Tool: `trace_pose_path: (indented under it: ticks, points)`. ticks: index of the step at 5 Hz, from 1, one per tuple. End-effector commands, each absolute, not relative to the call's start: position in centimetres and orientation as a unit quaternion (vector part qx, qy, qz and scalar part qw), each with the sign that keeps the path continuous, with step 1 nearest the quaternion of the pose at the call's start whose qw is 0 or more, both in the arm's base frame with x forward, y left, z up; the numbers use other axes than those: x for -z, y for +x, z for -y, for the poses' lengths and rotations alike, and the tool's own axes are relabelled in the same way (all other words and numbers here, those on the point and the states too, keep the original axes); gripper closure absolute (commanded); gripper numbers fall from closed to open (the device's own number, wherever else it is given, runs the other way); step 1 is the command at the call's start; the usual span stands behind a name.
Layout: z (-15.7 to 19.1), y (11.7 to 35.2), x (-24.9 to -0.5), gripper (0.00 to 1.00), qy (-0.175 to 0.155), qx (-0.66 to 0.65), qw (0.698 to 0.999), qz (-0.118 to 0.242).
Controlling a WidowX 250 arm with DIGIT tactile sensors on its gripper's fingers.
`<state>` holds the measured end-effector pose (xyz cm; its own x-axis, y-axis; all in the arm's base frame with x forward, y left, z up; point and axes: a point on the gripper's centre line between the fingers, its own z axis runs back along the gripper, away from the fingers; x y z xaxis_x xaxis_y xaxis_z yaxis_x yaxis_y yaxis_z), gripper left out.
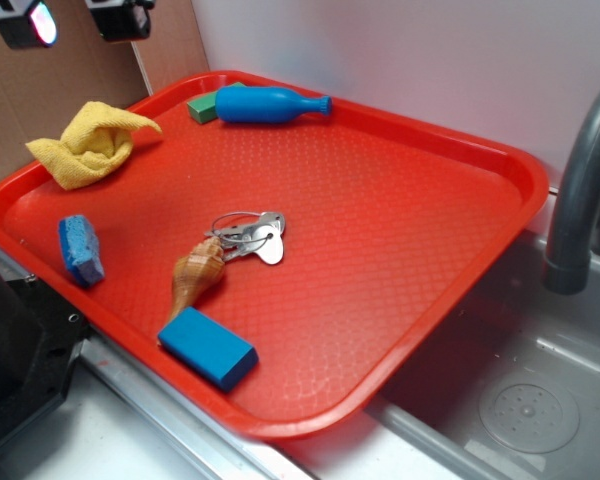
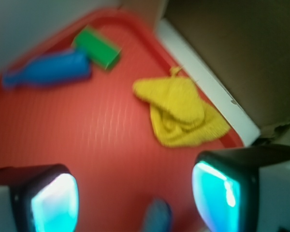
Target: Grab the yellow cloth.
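Wrist view: plain yellow cloth (image 2: 181, 112), unlabeled, ungrasped.

Pale wall (image 1: 400, 60), brown cardboard (image 1: 40, 90), steel sink (image 1: 520, 400), grey faucet (image 1: 580, 190)

Black gripper (image 2: 135, 198), glowing cyan pads (image 2: 55, 203)

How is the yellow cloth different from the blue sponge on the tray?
The yellow cloth is mustard yellow, soft and crumpled into folds; the blue sponge is a blue, porous, compact block. The cloth looks clearly larger than the sponge. The cloth drapes partly over the red tray's back left rim, while the sponge sits further forward, just inside the left rim. Both are untouched; the gripper hangs open above the tray.
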<state>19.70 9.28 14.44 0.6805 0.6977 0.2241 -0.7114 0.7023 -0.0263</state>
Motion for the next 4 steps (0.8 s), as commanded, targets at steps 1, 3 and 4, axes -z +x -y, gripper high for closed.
trace_pose_path:
  ticks: [1, 3, 4]
  points:
    - [-12.7, 18.0, -10.1, 0.0, 0.056, -0.595, 0.795, 0.099]
    - [-13.8, 18.8, -4.2, 0.0, 0.093, -0.693, 0.714, 0.026]
    - [-14.7, 17.7, -2.3, 1.0, 0.104, -0.692, 0.714, 0.014]
